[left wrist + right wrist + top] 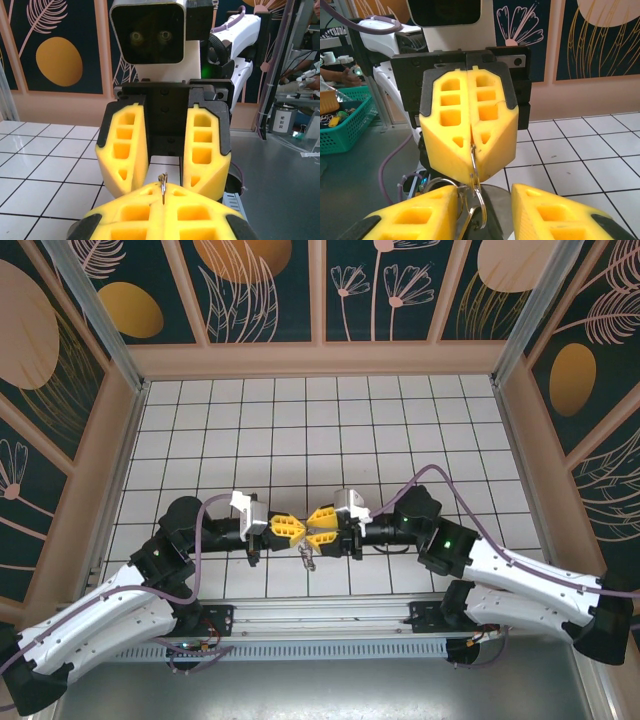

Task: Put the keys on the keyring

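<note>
**Ring pinched, right jaws loose: slip risk**

The keyring [475,170] is pinched edge-on in the fully closed left gripper [471,150], at 9 o'clock of the meeting point. The right gripper [482,192] is set opposite at 3 o'clock, jaws partly apart around the ring, nothing seen clamped. A key [307,558] is seen dangling at 6 o'clock; threading cannot be judged. If the right jaws are closed off-centre, the ring may be twisted out of the thin pinch.
</note>
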### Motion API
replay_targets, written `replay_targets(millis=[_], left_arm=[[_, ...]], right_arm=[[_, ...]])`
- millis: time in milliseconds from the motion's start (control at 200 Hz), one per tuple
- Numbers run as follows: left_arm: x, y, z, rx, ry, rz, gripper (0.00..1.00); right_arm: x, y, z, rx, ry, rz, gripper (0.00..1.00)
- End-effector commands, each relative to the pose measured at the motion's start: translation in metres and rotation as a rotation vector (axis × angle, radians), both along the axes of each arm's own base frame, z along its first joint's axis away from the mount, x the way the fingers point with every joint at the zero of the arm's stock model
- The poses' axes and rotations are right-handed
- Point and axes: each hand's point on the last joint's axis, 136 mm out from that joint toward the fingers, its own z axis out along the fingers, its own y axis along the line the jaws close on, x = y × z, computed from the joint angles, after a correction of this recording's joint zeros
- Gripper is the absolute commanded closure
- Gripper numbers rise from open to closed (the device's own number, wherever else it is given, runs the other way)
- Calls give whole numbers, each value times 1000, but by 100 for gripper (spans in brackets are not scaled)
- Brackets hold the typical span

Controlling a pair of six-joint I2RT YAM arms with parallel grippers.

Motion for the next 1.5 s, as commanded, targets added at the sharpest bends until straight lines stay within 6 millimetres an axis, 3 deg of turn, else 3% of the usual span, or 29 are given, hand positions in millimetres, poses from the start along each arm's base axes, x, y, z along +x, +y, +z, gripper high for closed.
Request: replay_targets(millis=[0,80,215,505,756,896,1076,1151,1206,1346,1496], left_arm=[[-9,0,10,-36,-21,-48,100],[-9,-1,8,-30,-15,-52,100],[-8,-2,7,-25,-10,-51,100],[8,-5,-1,42,21,22,100],[26,-10,-17,170,64,95,100],[34,-10,-27,243,83,131,93],[38,-11,-39,315,114,141,92],[39,-11,-41,325,118,141,93],[38,-11,-43,327,120,137,100],[31,-13,-34,267,105,100,100],[15,-10,-5,109,54,41,100]], right_arm=[[1,3,25,69,-48,-8,71],[2,2,27,79,-53,-14,78],[5,0,26,77,-58,-34,100],[18,-9,28,47,-93,-134,100],[38,-9,12,-123,-126,-234,100],[46,-9,4,-202,-148,-273,100],[56,-5,-13,-344,-186,-319,100],[58,-3,-19,-397,-204,-332,100],[58,-1,-21,-416,-211,-334,100],[54,-1,-16,-389,-206,-327,100],[42,-5,-3,-286,-170,-299,100]])
